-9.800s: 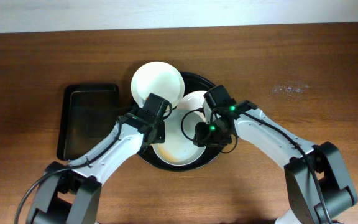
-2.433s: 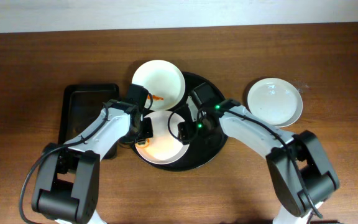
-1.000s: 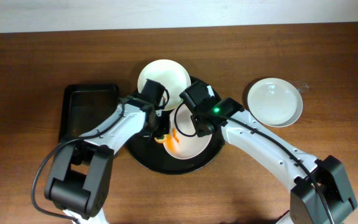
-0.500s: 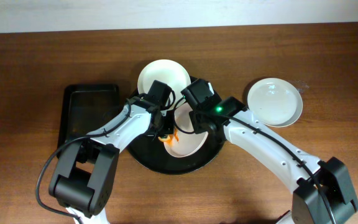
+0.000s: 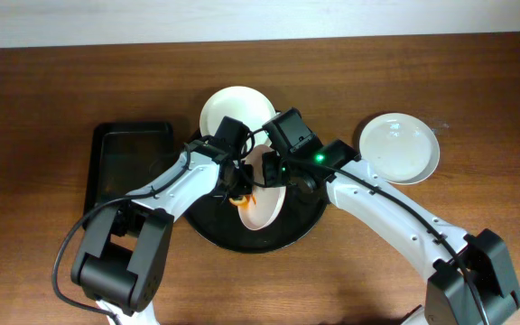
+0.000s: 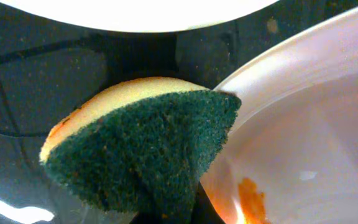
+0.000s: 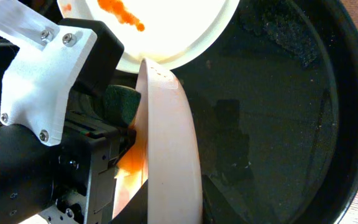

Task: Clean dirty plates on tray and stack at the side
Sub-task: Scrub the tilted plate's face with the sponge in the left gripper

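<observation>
Altogether three plates (image 5: 399, 147), two trays (image 5: 242, 246): right gripper (image 5: 275, 169) pinches one tilted plate (image 5: 262, 197), left gripper (image 5: 237, 183) clamps one sponge (image 6: 142, 149).

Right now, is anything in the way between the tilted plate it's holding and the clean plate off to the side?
Nothing visible. The tilted plate sits over the tray, held by the right gripper. Only bare table lies between the tray's rim and the clean plate.

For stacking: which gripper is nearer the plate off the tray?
Right. The right gripper, holding a tilted plate, sits left of the off-tray plate; left gripper, holding the sponge, farther left.
</observation>
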Controlling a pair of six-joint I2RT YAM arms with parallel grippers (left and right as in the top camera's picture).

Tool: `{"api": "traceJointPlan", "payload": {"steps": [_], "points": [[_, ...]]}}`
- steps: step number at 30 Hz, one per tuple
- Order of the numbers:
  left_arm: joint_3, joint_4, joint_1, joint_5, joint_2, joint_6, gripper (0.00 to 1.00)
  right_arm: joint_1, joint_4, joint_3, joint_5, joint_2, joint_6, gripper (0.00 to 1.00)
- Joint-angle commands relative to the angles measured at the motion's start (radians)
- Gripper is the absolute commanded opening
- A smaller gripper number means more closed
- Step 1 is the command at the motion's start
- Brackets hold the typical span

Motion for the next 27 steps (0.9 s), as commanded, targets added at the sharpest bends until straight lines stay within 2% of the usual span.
{"api": "traceJointPlan", "payload": {"steps": [1, 5, 11, 18, 20, 27], "points": [[-0.018, 0.019, -0.018, 0.018, 0.063, 0.016, 0.00, 0.026, -0.003, -0.045, -0.122, 0.001, -0.008, 0.19], [-0.018, 0.023, -0.018, 0.018, 0.062, 0.016, 0.00, 0.026, -0.005, -0.047, -0.121, 0.001, -0.007, 0.04], [0.025, 0.014, -0.001, 0.018, 0.021, 0.016, 0.00, 0.025, -0.008, -0.047, -0.087, 0.001, -0.016, 0.04], [0.051, -0.029, 0.019, 0.035, -0.216, 0.016, 0.00, 0.025, 0.000, -0.047, -0.069, 0.001, -0.022, 0.04], [0.050, -0.077, 0.020, 0.198, -0.229, 0.019, 0.00, 0.025, 0.000, -0.047, -0.069, 0.001, -0.022, 0.04], [0.048, -0.144, 0.057, 0.486, -0.227, 0.096, 0.00, 0.012, 0.000, -0.041, -0.063, 0.000, -0.022, 0.04]]}}
